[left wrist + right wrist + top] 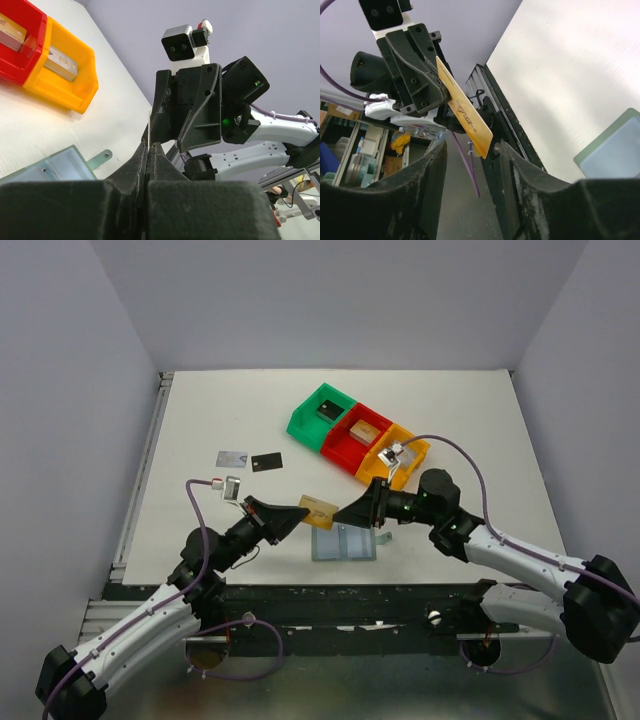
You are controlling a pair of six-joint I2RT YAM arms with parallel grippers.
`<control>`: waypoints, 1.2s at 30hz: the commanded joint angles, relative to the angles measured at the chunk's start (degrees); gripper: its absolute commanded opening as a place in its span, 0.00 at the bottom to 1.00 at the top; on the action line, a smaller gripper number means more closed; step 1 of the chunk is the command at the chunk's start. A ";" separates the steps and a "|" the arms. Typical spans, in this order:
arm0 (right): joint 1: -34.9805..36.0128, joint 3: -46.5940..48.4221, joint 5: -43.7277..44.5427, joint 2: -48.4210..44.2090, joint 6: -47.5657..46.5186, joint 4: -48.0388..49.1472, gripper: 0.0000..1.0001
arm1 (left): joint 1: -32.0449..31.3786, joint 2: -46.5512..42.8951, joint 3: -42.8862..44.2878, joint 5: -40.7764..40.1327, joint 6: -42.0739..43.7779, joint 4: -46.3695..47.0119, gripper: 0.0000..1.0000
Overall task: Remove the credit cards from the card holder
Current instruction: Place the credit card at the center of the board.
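left gripper [150,146]: nearest the lens, we see its jaws pressed together on the tan-gold card [465,111], pinching one end.
tan-gold card: out of the holder and up off the table [220,410], it juts from the left gripper toward the right one, tilted.
right gripper [472,150]: we find its fingers [427,175] standing apart with nothing clamped. They face the card's free end, and we cannot tell whether they touch it.
card holder [345,543]: lies open and flat on the table just below both grippers, both panels up.
black card [267,462]: flat on the table, behind the left gripper.
silver-grey card [233,458]: just beside the black one, on its left.
green bin [322,412], red bin [357,435], orange bin [400,455]: we count them in a slanted row toward the back of the table, each with a small block inside.
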 commanded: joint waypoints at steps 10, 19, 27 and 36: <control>0.43 1.64 -3.66 2.87 2.33 7.09 0.34 | 0.28 2.33 -0.91 -0.60 -1.87 5.87 0.00; 0.34 2.25 -4.28 2.87 1.45 6.75 0.11 | 0.27 2.24 -0.73 -0.78 -1.26 4.30 0.00; -1.24 10.94 -3.05 0.41 -10.05 -16.96 0.00 | 4.31 -4.87 6.12 -3.76 4.80 -18.80 0.84; -10.46 20.70 0.03 7.78 -21.56 -42.97 0.00 | 6.60 -5.41 10.96 -4.74 6.74 -34.37 0.86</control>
